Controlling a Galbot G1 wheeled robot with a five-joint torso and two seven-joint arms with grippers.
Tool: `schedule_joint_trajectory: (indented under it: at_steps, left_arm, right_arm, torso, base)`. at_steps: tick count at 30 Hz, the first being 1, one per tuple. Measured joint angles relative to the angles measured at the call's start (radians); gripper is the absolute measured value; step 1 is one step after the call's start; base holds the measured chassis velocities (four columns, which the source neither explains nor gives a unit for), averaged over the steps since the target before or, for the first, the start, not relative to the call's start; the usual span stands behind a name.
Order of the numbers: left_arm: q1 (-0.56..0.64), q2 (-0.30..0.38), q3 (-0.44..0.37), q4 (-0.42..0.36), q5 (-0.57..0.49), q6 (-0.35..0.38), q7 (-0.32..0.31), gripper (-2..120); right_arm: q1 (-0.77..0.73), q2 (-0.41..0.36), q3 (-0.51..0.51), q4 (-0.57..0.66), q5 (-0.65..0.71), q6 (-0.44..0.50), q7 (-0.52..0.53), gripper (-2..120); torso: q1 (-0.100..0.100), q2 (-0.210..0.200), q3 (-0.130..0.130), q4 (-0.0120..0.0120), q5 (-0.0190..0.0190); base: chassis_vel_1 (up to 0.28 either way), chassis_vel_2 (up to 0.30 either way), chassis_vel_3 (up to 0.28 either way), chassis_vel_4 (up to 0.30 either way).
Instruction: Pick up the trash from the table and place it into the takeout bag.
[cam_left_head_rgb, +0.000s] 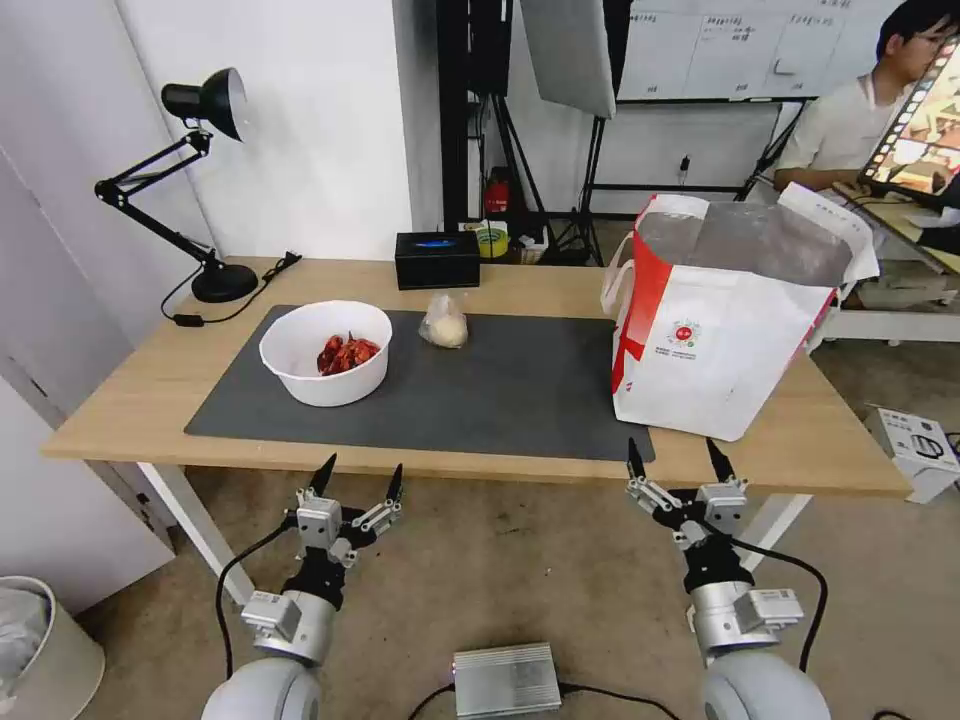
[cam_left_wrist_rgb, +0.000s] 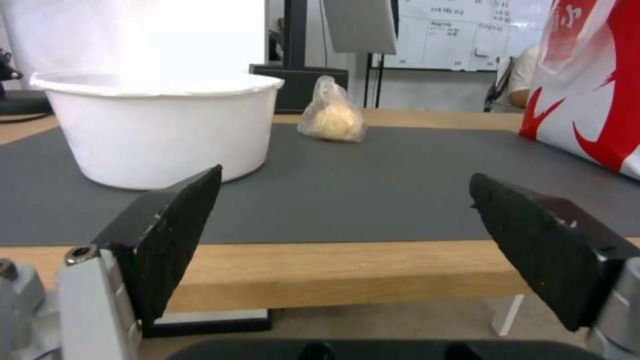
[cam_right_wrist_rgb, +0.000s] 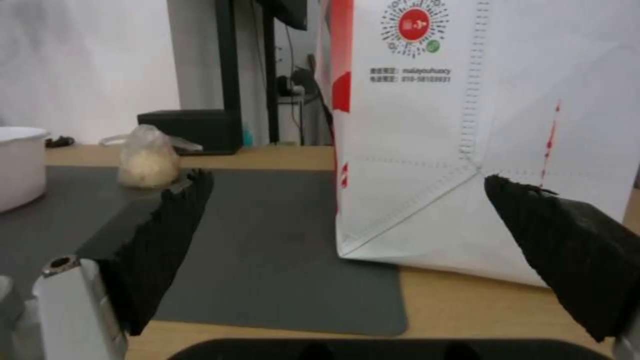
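White bowl (cam_left_head_rgb: 326, 352) w/ red shells (cam_left_head_rgb: 347, 353); dark grey mat (cam_left_head_rgb: 500, 390); white/red takeout bag (cam_left_head_rgb: 720, 330), silver lining; black box (cam_left_head_rgb: 437, 259).

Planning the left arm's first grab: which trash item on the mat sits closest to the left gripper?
The white bowl of red shells; the small knotted bag lies farther back, more toward the middle, from the left gripper.
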Motion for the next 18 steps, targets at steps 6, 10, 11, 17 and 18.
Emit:
schedule_joint_trajectory:
  at_steps: [6,10,11,17,18]
  left_arm:
    - [-0.003,0.001,-0.002,0.0,-0.002,0.001,0.0,100]
    - [-0.003,0.004,-0.007,0.0,-0.008,0.001,0.0,100]
    - [-0.003,0.005,-0.009,0.0,-0.011,0.002,-0.001,100]
    - [0.0,0.008,-0.015,-0.001,-0.018,0.002,0.0,100]
    - [0.0,0.008,-0.017,-0.001,-0.018,0.002,0.0,100]
  right_arm:
    - [-0.009,0.007,-0.012,0.002,-0.016,-0.002,-0.002,100]
    - [-0.014,0.015,-0.02,0.001,-0.025,-0.001,-0.005,100]
    - [-0.015,0.017,-0.021,0.001,-0.027,-0.001,-0.006,100]
    - [-0.015,0.021,-0.024,-0.004,-0.03,0.003,-0.007,100]
    - [-0.016,0.022,-0.025,-0.005,-0.03,0.006,-0.008,100]
  torso:
    - [0.0,0.0,0.0,0.0,0.0]
    - [0.0,0.0,0.0,0.0,0.0]
    - [0.0,0.0,0.0,0.0,0.0]
    - [0.0,0.0,0.0,0.0,0.0]
    - [0.0,0.0,0.0,0.0,0.0]
  base:
    - [0.0,0.0,0.0,0.0]
    - [0.0,0.0,0.0,0.0]
    - [0.0,0.0,0.0,0.0]
    - [0.0,0.0,0.0,0.0]
    - [0.0,0.0,0.0,0.0]
